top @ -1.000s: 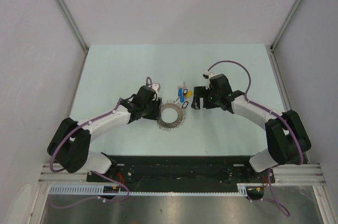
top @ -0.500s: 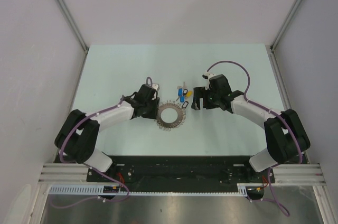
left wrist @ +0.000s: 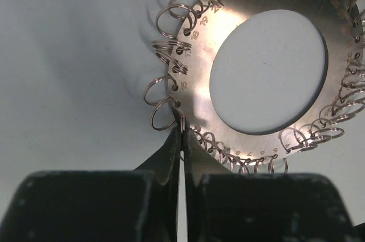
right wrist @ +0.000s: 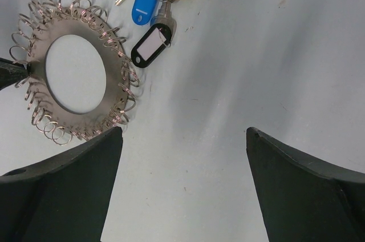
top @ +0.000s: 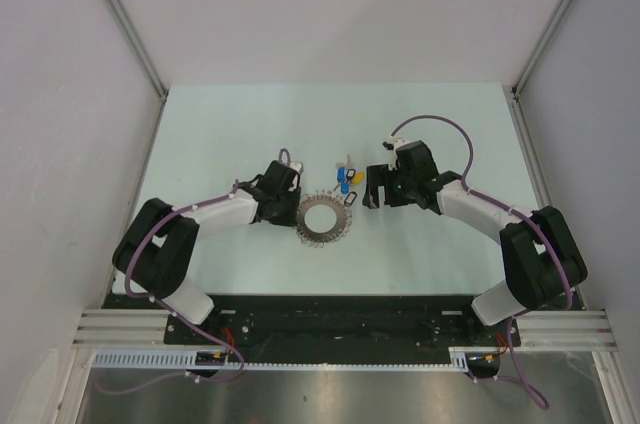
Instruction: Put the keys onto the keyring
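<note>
The keyring (top: 344, 217) is a flat silvery disc with an open centre and many small wire loops round its rim, lying on the pale table. My left gripper (top: 296, 210) is at its left edge. In the left wrist view the black jaws (left wrist: 182, 135) are pressed together on the rim of the keyring (left wrist: 199, 53). The keys (top: 346, 181), with blue and yellow heads and a black-rimmed oval tag, lie just beyond the disc. My right gripper (top: 369, 190) hovers open to their right. Its wrist view shows the keys (right wrist: 149, 8) and the keyring (right wrist: 115, 65) ahead of the wide-apart gripper (right wrist: 183, 133), with bare table between the fingers.
Grey walls with metal rails close in the table (top: 450, 124) on the left, right and back. Both arm bases sit on the black bar (top: 340, 319) at the near edge. The tip of the left finger (right wrist: 11, 73) shows at the disc's left side in the right wrist view.
My left jaws have shut on the keyring's rim, and the left arm's elbow has swung up and in. The right arm, keys and disc have stayed put.
</note>
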You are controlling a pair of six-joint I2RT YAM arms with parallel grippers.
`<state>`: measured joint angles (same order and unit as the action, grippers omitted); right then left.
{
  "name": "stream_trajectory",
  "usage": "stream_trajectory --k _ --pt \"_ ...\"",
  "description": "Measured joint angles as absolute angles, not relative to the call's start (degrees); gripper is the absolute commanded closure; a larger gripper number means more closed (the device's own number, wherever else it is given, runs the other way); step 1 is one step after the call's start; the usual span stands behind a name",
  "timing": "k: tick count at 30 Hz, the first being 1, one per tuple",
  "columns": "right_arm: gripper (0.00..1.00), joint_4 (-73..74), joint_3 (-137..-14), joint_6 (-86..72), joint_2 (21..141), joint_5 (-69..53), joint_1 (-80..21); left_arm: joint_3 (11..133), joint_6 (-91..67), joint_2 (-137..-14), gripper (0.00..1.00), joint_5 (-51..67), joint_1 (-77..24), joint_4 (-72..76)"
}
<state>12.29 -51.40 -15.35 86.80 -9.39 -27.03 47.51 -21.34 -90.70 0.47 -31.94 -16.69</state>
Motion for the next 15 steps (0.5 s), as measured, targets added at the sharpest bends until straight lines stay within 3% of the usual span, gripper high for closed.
stream_trajectory --k 8,15 --pt "0.07 12.2 -51.4 -15.0 86.8 -9.4 -27.0 41.9 -21.5 -85.2 1.00 4.7 -32.9 -10.3" --pt "0.07 11.9 -50.8 -14.9 86.8 -9.1 -27.0 37.6 -21.5 -78.2 0.99 3.9 -40.0 -2.8"
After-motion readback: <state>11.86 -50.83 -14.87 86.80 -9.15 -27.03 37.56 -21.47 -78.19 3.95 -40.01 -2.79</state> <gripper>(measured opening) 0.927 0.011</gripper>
